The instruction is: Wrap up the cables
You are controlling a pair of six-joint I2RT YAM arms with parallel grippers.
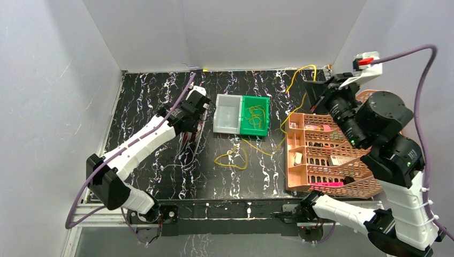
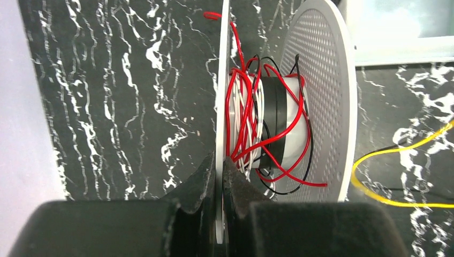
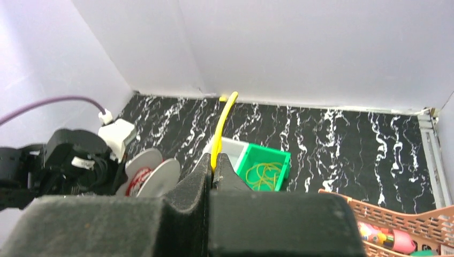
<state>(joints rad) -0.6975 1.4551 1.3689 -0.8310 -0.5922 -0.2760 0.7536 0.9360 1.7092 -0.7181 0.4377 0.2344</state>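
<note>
Yellow cable (image 3: 220, 123) is pinched in the right claw (image 3: 214, 165), which is closed tight on it and raised over the far right corner of the bench (image 1: 144, 96). Its slack trails down toward mid-bench and lies looped short of the near edge. Left claw (image 2: 219, 167) is clamped on the near flange of the white perforated spool (image 2: 321, 107), which stands on edge toward the left edge. Wound wires (image 2: 243, 123) in red, white and black sit round the hub.

Judgement: the step in hand is drawing the cable away from the spool. Keep light tension, then feed square to the hub and keep the spool steady; a slack turn would likely slip over a flange.

Obstacles: green bin (image 1: 267, 116), holding more yellow coils, and clear tray (image 1: 227, 113) sit between the claws on the cable's run. Pink basket (image 1: 289, 155) at the right edge could snag the trailing length.
</note>
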